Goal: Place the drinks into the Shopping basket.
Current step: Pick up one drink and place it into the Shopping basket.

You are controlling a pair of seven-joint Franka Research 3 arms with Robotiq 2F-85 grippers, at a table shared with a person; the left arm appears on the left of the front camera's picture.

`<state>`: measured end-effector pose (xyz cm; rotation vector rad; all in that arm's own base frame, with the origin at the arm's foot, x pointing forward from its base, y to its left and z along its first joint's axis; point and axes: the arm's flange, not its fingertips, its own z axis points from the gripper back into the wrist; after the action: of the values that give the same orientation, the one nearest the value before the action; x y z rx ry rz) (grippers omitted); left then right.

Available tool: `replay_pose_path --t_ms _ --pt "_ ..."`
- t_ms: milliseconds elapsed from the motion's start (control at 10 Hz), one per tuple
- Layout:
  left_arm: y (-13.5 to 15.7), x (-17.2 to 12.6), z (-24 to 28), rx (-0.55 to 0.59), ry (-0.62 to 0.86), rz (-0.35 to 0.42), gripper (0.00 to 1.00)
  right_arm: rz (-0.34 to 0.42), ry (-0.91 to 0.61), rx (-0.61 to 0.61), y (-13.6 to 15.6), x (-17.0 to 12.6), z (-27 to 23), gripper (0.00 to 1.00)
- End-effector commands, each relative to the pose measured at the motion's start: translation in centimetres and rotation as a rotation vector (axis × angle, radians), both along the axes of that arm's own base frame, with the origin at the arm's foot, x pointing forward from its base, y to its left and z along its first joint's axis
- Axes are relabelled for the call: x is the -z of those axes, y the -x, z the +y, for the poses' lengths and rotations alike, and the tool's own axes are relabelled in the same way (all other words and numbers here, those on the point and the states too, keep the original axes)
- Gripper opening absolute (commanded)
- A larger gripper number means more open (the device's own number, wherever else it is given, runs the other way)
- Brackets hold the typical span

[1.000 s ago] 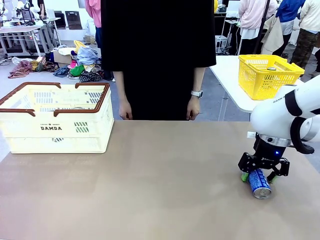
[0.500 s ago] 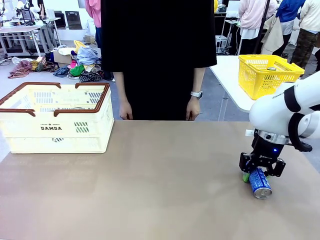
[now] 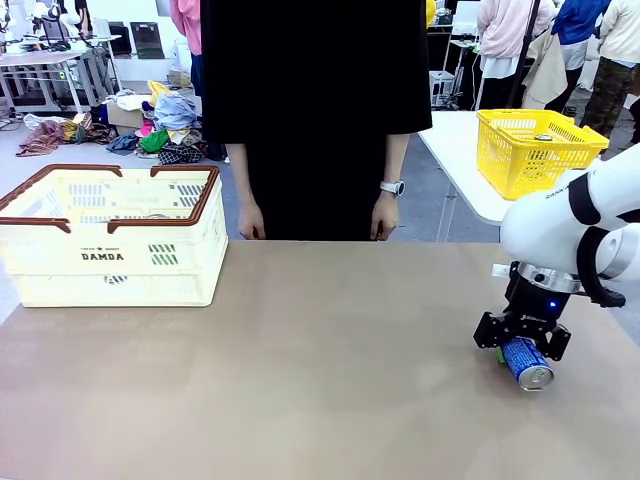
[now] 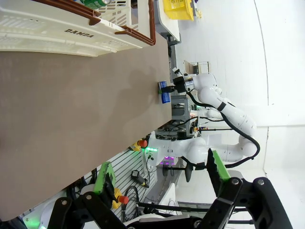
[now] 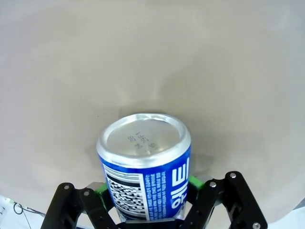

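Front view: the right gripper (image 3: 522, 344) is pinched on the blue can (image 3: 527, 362) at the right side of the table (image 3: 320, 380), toward my edge. The can lies on its side with its long axis roughly level. One silver end points toward my camera and a little to the right, and the other end is hidden behind the fingers. I cannot tell whether the can touches the tabletop. The cream basket (image 3: 110, 262) stands well apart at the far left, its left end cut off by the frame. A person (image 3: 315, 120) stands at the far edge.

Right wrist view: the green pads (image 5: 193, 181) press the can's two sides. Its stamped silver end faces up the picture, and the lower body ends just above the bottom edge.

Left wrist view: the left gripper (image 4: 159, 171) holds its fingers spread wide with nothing between them. A green shape inside the basket is cut off by the top edge, and I cannot make out what it is.
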<state>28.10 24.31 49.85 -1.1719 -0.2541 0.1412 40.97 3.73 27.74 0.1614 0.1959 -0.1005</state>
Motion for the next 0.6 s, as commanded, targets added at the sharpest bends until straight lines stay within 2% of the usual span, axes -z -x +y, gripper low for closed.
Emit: replay_pose_path --t_ms 0,200,300,400,500 --pt "0.2 -0.2 -0.2 -0.004 0.007 -0.001 1.00 0.001 -0.047 -0.022 0.0 -0.4 -0.3 0.00" --pt "0.2 -0.2 -0.2 -0.004 0.007 -0.001 1.00 -0.060 -0.071 -0.026 -0.5 -2.9 -0.7 0.00" --pt "0.2 -0.2 -0.2 -0.004 0.007 -0.001 1.00 -0.124 -0.089 -0.052 -0.3 -6.0 0.1 0.00" --pt "0.2 -0.2 -0.2 -0.004 0.007 -0.001 1.00 -0.143 -0.088 -0.057 -0.4 -8.9 1.4 0.00" --pt "0.2 -0.2 -0.2 -0.004 0.007 -0.001 1.00 -0.149 -0.110 -0.126 -0.2 -11.6 3.9 0.00"
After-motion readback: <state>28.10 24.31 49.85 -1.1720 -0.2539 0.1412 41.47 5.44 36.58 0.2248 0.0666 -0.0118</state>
